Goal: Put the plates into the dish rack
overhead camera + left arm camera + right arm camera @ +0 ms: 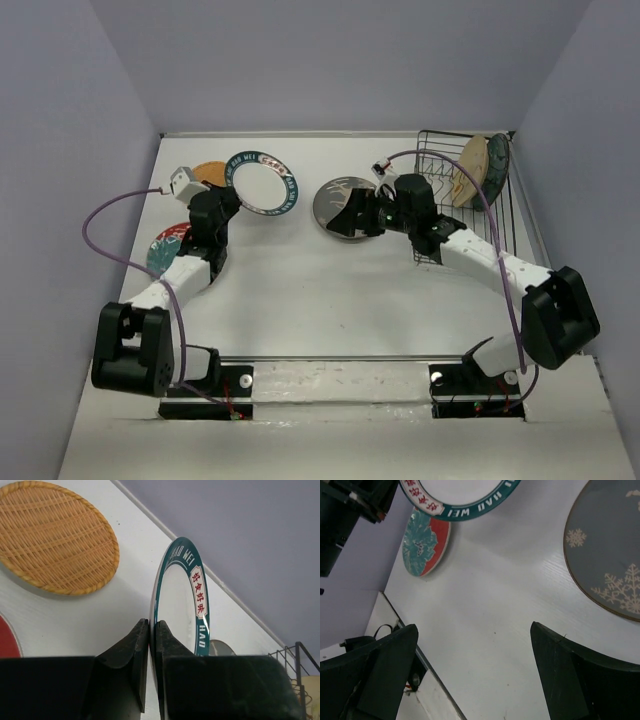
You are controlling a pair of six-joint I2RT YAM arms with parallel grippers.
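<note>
The left gripper (151,630) is clamped tight on the rim of the white plate (180,605), at 11 o'clock on the table (300,290). The right gripper (475,670) is spread wide and empty by the grey plate (610,555), near centre. The rack (500,215), at 2 o'clock, holds a cream plate (466,172) and a teal plate (498,160) on edge. The orange plate (55,535) lies at 11 o'clock and the red plate (165,248) at 9.
</note>
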